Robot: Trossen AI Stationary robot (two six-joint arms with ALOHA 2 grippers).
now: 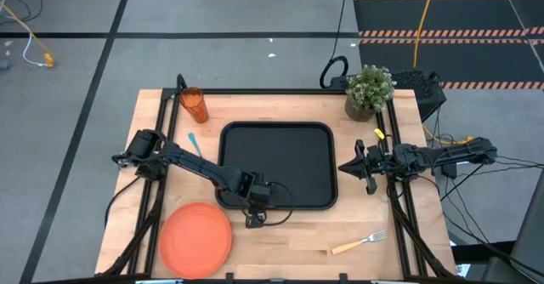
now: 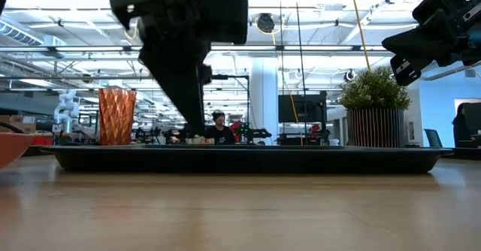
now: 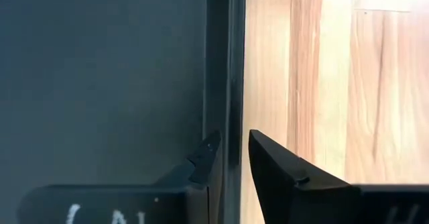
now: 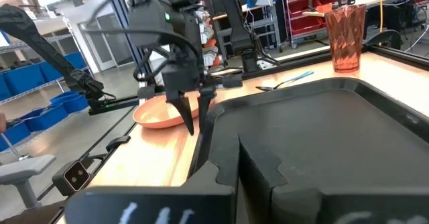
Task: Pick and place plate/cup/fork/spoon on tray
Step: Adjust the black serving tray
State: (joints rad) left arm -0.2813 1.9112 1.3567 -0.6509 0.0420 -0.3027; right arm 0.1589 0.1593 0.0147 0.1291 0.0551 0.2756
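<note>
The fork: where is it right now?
High view: the fork lies on the bare table's near-right part, outside the tray, right of the plate.

One camera looks straight down on the whole table (image 1: 280,241). Another sits level at its near edge. Both wrist cameras, close in, share the tray's (image 3: 100,83) near rim.

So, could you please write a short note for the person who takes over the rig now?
Left gripper: straddling the front rim of the tray, one finger inside, one outside; grip uncertain.
Right gripper: shut, holding nothing, waiting at the tray's right edge.
Plate: on the table, front left. Cup: back left. Spoon: left of the tray. Fork: front right.
Done: nothing is on the tray.
Left: all four items.
</note>
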